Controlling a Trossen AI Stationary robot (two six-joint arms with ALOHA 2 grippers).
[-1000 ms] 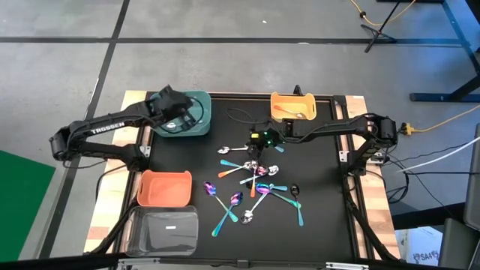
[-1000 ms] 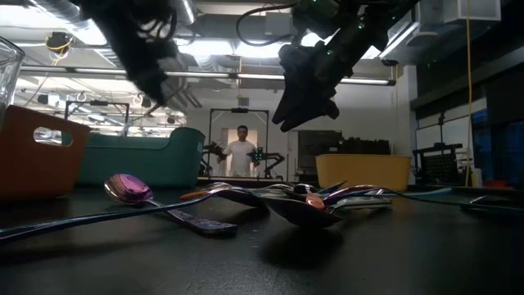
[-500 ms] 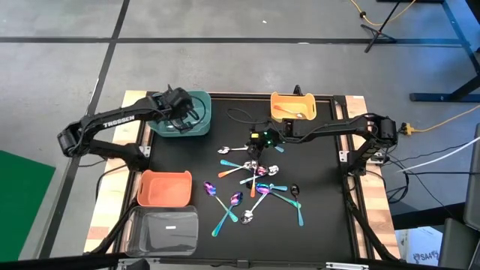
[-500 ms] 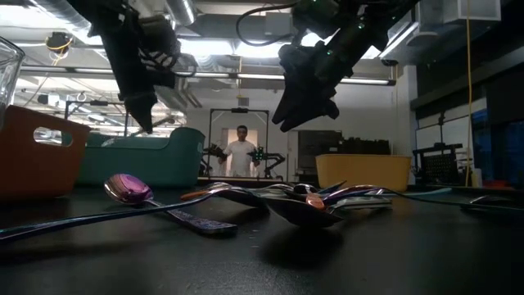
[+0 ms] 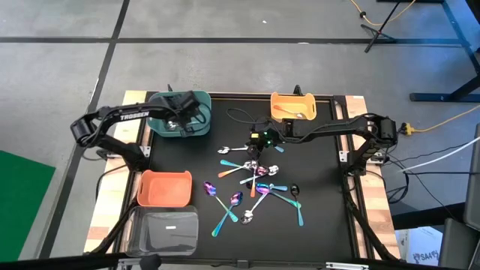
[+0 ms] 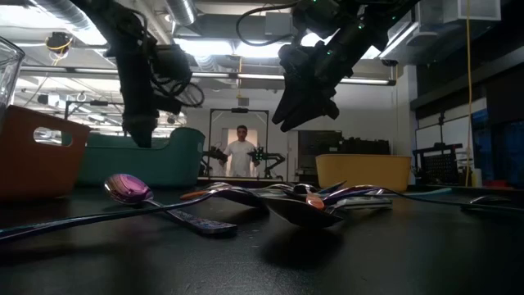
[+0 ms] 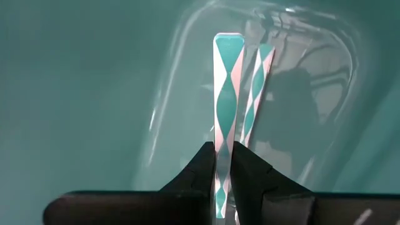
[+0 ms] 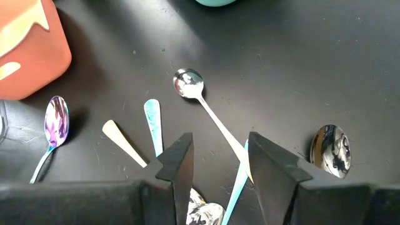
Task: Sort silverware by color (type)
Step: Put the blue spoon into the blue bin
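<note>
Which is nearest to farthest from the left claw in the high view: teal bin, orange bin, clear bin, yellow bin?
Left claw is shut on a teal spoon.
1. Teal bin: directly under the claw, far left.
2. Orange bin: left edge, nearer the camera.
3. Yellow bin and clear bin: too close to call; far right versus near left corner.

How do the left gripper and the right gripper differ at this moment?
The left gripper is shut on a teal spoon; the right gripper is open and holds nothing. The left gripper is over the teal bin, while the right gripper hangs above the loose spoons on the black table. Both point down and are dark.
</note>
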